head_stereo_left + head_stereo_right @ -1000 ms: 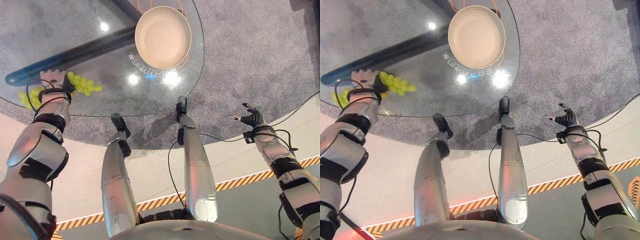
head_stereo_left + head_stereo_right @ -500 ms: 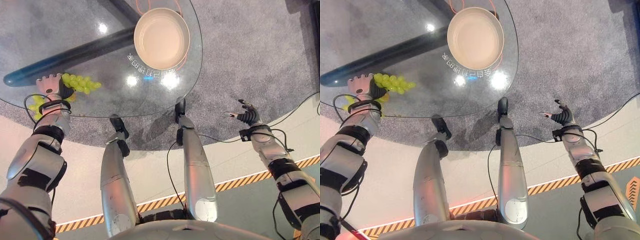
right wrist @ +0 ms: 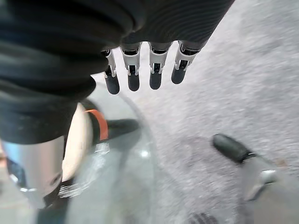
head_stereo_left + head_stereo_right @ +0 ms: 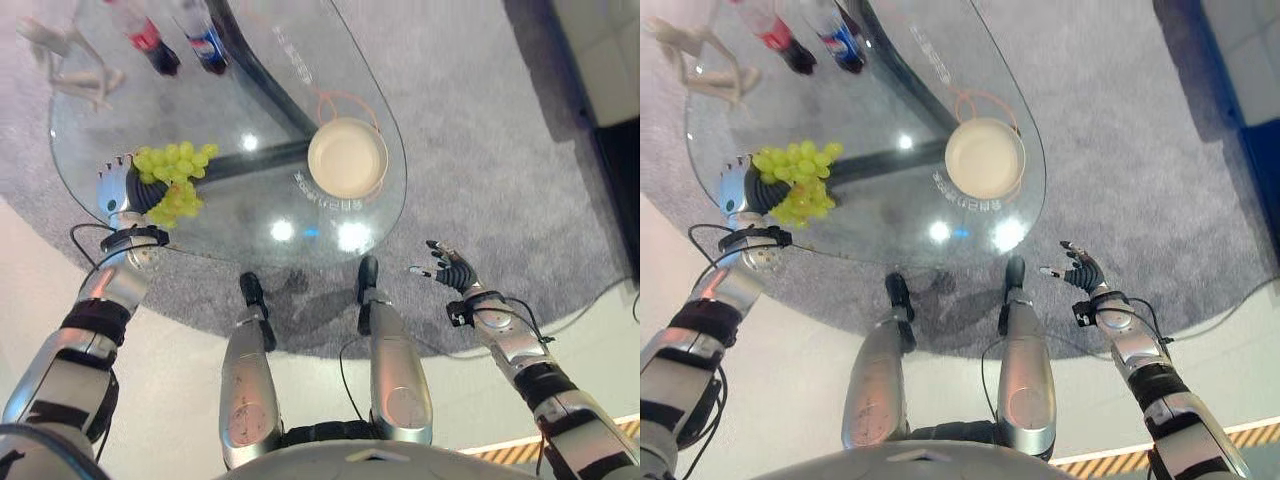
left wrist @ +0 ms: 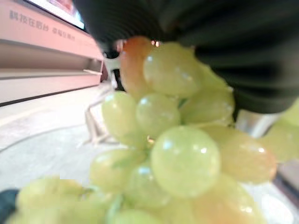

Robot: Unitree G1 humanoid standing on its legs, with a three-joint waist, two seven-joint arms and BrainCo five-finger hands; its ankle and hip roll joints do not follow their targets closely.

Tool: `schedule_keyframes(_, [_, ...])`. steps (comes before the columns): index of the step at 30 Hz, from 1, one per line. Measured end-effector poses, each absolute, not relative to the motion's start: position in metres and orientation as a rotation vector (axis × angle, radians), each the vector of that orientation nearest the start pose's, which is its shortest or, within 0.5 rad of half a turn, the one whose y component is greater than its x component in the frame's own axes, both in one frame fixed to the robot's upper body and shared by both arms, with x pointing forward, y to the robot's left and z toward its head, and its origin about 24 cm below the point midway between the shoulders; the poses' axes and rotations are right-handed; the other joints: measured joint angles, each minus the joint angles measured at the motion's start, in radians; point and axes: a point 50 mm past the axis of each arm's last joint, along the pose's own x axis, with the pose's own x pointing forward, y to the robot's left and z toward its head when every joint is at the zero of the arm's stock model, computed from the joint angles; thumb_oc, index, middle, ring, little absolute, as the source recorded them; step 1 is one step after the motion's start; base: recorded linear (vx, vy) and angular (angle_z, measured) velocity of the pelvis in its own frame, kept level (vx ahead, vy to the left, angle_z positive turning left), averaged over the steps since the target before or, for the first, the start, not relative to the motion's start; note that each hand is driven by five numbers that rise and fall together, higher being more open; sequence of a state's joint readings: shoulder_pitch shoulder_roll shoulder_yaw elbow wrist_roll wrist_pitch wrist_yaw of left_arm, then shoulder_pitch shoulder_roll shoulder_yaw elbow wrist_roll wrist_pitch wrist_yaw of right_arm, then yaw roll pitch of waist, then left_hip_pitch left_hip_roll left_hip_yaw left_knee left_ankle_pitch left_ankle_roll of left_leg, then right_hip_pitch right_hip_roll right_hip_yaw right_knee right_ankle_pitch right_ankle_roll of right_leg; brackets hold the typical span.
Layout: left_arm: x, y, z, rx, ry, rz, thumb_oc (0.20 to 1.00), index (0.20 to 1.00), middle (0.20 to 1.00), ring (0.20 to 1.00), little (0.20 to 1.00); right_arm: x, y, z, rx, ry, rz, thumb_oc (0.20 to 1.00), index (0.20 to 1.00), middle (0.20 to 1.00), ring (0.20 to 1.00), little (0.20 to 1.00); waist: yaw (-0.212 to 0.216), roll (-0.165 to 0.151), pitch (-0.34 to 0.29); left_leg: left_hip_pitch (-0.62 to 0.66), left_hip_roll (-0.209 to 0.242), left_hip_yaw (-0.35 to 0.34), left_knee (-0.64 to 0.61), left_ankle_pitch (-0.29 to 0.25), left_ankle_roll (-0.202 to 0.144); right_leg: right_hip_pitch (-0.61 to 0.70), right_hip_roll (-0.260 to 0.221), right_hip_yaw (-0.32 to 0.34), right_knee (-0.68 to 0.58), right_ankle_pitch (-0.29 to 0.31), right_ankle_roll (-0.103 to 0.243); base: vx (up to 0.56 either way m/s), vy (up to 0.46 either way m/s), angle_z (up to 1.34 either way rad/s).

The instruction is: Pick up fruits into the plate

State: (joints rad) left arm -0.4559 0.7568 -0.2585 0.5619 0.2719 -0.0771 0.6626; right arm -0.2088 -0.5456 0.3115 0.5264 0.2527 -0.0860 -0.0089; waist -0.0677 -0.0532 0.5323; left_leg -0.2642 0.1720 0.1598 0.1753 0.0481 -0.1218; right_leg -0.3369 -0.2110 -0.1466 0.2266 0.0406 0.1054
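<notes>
Eye views: camera pulled back since earlier; left hand point(image 4: 125, 188) now lifted, fingers curled round green grape bunch point(image 4: 176, 176) above glass table point(image 4: 240, 230); beige plate point(image 4: 348, 157) well apart; two bottles point(image 4: 180, 40) at far edge.
Left wrist view: grapes against palm.
Right wrist view: right hand point(image 3: 140, 70) fingers straight, spread, off table.

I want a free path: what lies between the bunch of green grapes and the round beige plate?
In the left eye view, only bare glass table lies between the bunch of green grapes, held by the left hand, and the round beige plate.

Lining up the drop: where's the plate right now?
In the left eye view, the plate sits on the glass table's right side, right of the grapes in the left hand.
</notes>
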Motion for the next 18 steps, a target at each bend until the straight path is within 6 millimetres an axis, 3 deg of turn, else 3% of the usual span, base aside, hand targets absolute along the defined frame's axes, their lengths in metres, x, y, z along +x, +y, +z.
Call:
schedule_keyframes(7, [0.291, 0.287, 0.119, 0.961, -0.257, 0.385, 0.2, 0.2, 0.2, 0.2, 0.2, 0.265, -0.229, 0.006, -0.296, 0.303, 0.229, 1.0, 1.0, 1.0, 1.0, 1.0, 0.043, 0.035, -0.05, 0.174, -0.013, -0.003, -0.105, 0.014, -0.001, 0.189, -0.001, -0.035, -0.108, 0.007, 0.011, 0.16, -0.036, 0.09])
schedule_keyframes(10, [0.284, 0.274, 0.112, 0.906, -0.232, 0.249, 0.2, 0.2, 0.2, 0.2, 0.2, 0.259, -0.224, 0.003, -0.279, 0.34, 0.303, 1.0, 1.0, 1.0, 1.0, 1.0, 0.049, 0.048, -0.167, 0.205, -0.019, -0.002, -0.142, 0.014, -0.001, 0.235, 0.0, -0.051, -0.163, 0.014, 0.021, 0.1, -0.045, 0.08])
schedule_keyframes(15, [0.283, 0.247, 0.106, 0.756, -0.229, 0.03, 0.2, 0.2, 0.2, 0.2, 0.2, 0.264, -0.205, 0.004, -0.303, 0.374, 0.474, 1.0, 1.0, 1.0, 1.0, 1.0, 0.065, 0.05, -0.309, 0.313, -0.014, 0.011, -0.2, 0.015, -0.002, 0.36, 0.016, -0.066, -0.259, 0.026, 0.031, 0.1, -0.048, 0.01])
schedule_keyframes(18, [0.283, 0.229, 0.106, 0.642, -0.222, -0.136, 0.2, 0.2, 0.2, 0.2, 0.2, 0.275, -0.196, 0.013, -0.338, 0.367, 0.516, 1.0, 1.0, 1.0, 1.0, 1.0, 0.066, 0.053, -0.349, 0.341, -0.016, 0.011, -0.217, 0.018, -0.006, 0.404, 0.019, -0.079, -0.302, 0.043, 0.034, 0.01, -0.027, 0.02])
